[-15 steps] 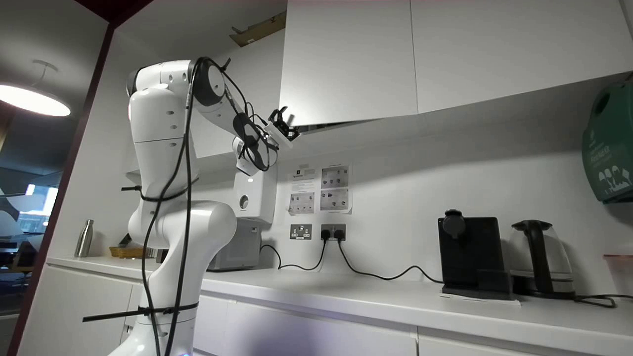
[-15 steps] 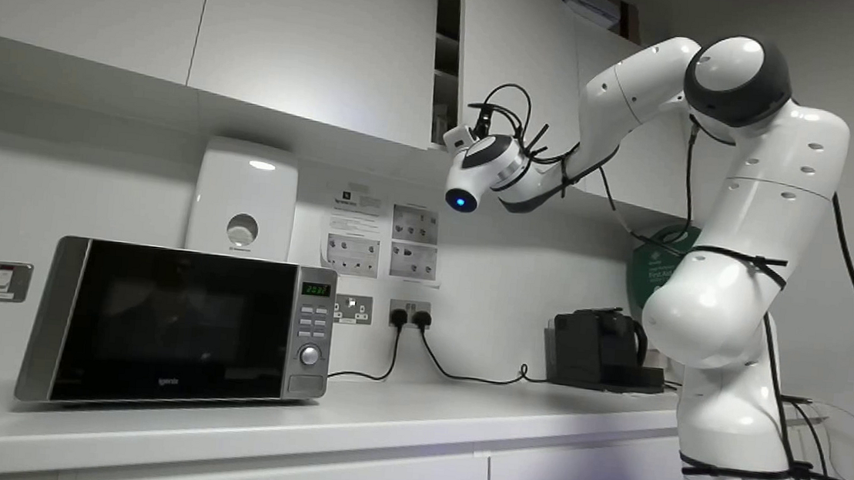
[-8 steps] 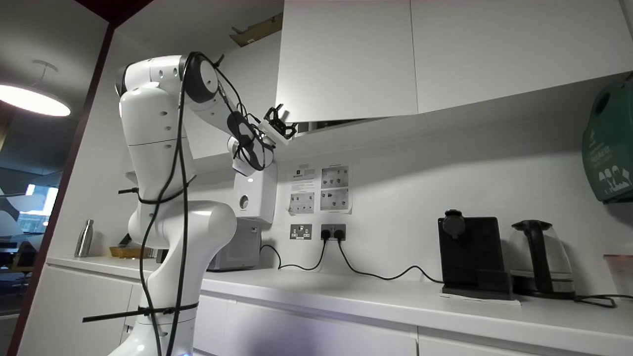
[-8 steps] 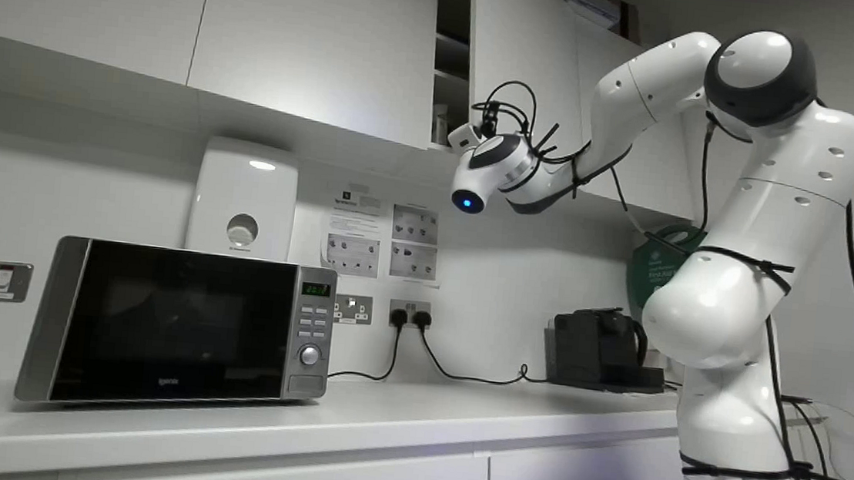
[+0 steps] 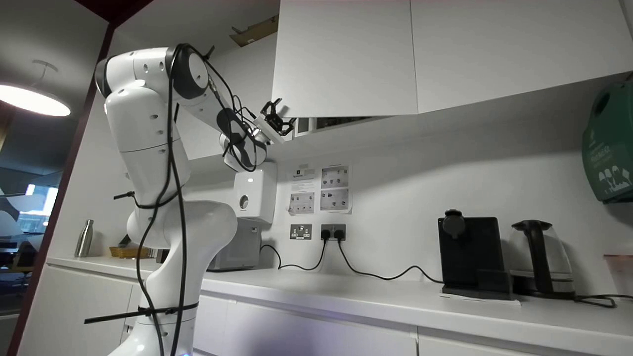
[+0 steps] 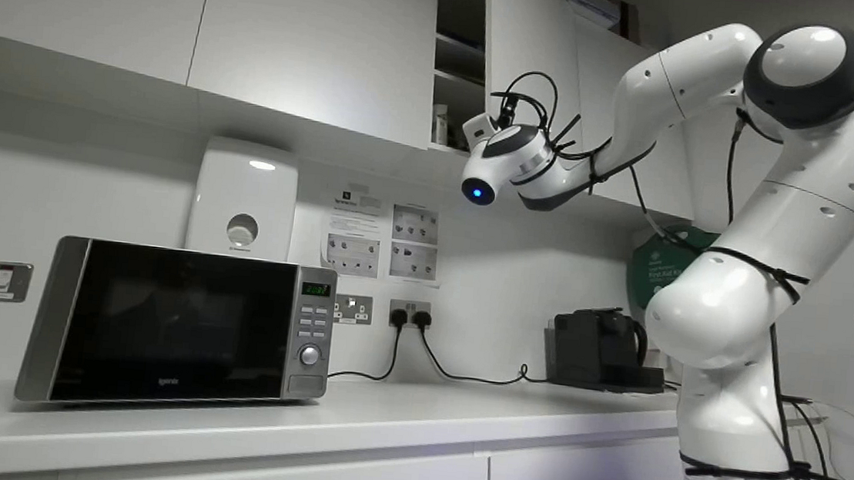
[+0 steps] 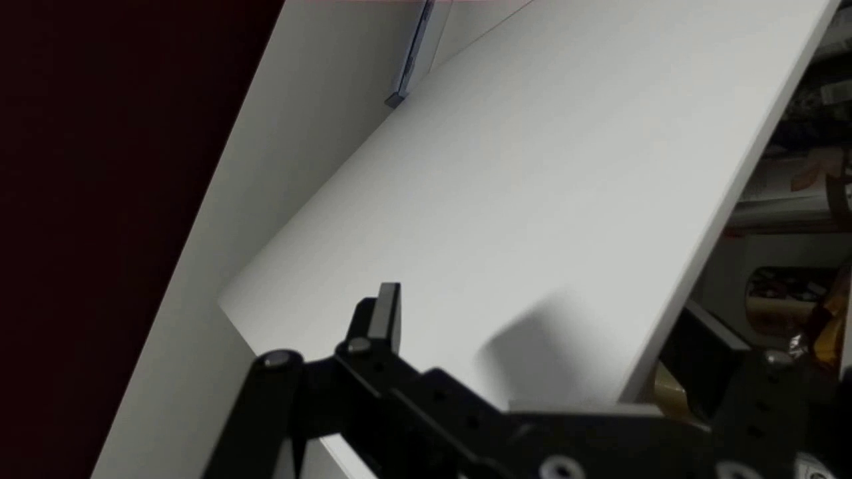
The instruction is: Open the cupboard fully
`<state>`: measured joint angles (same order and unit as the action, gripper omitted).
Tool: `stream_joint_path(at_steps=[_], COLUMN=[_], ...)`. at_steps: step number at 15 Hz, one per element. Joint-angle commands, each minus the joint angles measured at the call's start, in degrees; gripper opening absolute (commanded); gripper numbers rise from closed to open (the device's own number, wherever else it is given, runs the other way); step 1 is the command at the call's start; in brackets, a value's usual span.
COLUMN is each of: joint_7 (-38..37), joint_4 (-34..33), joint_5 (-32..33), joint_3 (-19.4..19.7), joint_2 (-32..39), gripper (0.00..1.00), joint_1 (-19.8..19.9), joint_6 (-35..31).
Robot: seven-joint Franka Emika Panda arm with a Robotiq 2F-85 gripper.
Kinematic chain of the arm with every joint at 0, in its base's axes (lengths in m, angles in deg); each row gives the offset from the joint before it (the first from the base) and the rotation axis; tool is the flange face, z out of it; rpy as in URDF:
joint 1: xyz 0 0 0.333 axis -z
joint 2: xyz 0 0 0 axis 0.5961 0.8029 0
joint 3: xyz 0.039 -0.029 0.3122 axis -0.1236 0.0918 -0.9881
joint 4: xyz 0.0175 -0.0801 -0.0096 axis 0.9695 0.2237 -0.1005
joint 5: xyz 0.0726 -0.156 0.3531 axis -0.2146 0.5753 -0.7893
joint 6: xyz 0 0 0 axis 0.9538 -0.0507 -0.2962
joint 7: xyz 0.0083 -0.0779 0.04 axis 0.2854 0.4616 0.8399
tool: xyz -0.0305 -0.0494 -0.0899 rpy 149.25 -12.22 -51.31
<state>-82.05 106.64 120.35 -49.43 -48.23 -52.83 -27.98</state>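
The cupboard's white door (image 5: 346, 64) stands part-way open in both exterior views (image 6: 533, 44). A dark gap with shelves (image 6: 458, 56) and a small white jar (image 6: 439, 125) shows beside it. My gripper (image 5: 285, 112) is open at the door's lower free corner. In the wrist view, the gripper (image 7: 549, 319) straddles the door edge. One finger (image 7: 385, 316) is in front of the door face (image 7: 566, 166), apart from it. The other finger (image 7: 709, 352) is behind the edge, inside the cupboard; contact there is hard to tell. Packets and jars (image 7: 782, 299) show inside.
A wider white cabinet front (image 6: 321, 37) adjoins the cupboard. Below are a paper dispenser (image 6: 245, 193), a microwave (image 6: 180, 327), a coffee machine (image 5: 472, 257) and a kettle (image 5: 541, 257). A green first aid case (image 5: 610, 143) hangs at the side.
The door has swung further open and the gap to the shelves is wider. The arm has drawn back from the cabinets, with the gripper staying at the door's edge.
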Motion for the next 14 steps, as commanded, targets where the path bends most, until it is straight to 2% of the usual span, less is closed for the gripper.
stream_joint_path(at_steps=[1, 14], joint_7=[-0.29, -0.23], joint_4=[2.46, 7.48], joint_5=[-3.20, -3.70], joint_3=[1.83, 2.33], joint_2=[-5.94, -15.61], gripper=[1.00, 1.00], joint_1=[-1.01, 0.41], joint_6=[-0.12, -1.34])
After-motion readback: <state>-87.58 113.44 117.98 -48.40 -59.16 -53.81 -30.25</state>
